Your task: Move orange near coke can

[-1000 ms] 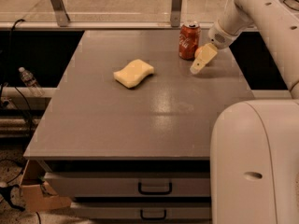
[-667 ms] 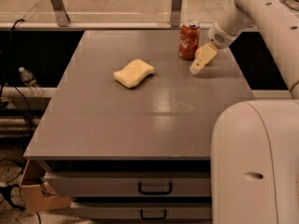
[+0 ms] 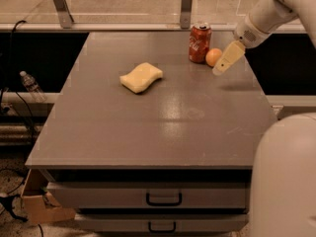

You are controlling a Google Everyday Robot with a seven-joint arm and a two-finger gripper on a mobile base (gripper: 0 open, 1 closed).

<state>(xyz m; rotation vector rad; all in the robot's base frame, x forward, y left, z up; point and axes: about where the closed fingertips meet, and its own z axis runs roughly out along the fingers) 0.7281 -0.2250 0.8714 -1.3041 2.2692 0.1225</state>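
Between coke can (image 3: 200,43) and gripper (image 3: 218,70), small smooth round orange (image 3: 213,57)

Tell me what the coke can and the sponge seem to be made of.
The coke can: likely thin metal, glossy red paint, silver top. The sponge: seemingly soft foam, matte pale yellow, wavy edge. The end effector hangs beside the orange.
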